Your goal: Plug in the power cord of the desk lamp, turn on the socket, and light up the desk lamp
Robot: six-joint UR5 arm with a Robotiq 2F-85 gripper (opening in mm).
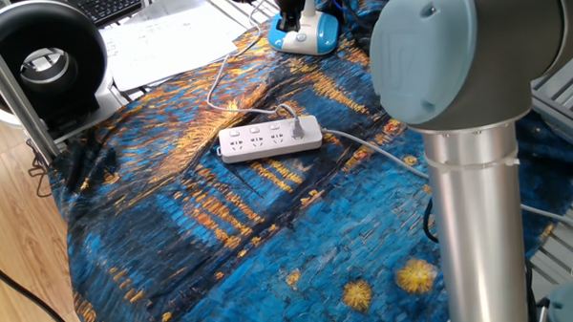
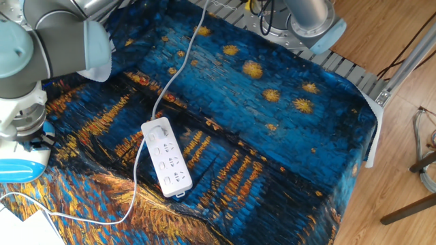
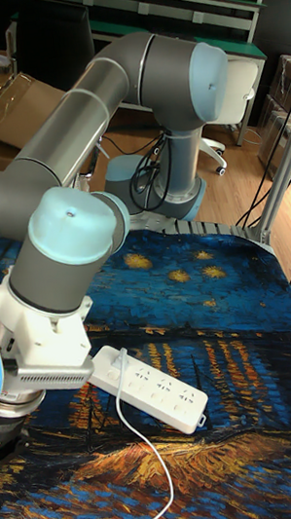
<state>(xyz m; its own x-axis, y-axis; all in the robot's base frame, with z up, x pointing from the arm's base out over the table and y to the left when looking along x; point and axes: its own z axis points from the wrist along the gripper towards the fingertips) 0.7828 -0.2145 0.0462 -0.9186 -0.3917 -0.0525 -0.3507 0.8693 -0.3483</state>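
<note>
The socket [image 1: 269, 138] [image 2: 167, 160] [image 3: 150, 386] lies flat in the middle of the blue painted cloth. The power cord [image 1: 222, 79] [image 2: 136, 180] [image 3: 154, 459] runs from the desk lamp and ends on the socket's outlet nearest the thick fixed cable. The desk lamp [image 1: 304, 33] [image 2: 19, 167] stands at the cloth's far edge, its stem in sight beside my gripper. My gripper [image 1: 286, 0] [image 3: 2, 425] sits right over the lamp's base. Its fingers are in sight below the wrist, and they are closed.
A black ring device [image 1: 44, 64] on a white base, papers [image 1: 167, 36] and a keyboard [image 1: 114, 4] lie beyond the cloth. A metal post [image 1: 7, 85] stands beside them. My arm's elbow [image 1: 465, 59] fills one fixed view's right side. The thick cable [image 2: 180, 64] trails toward the robot base [image 2: 310, 17].
</note>
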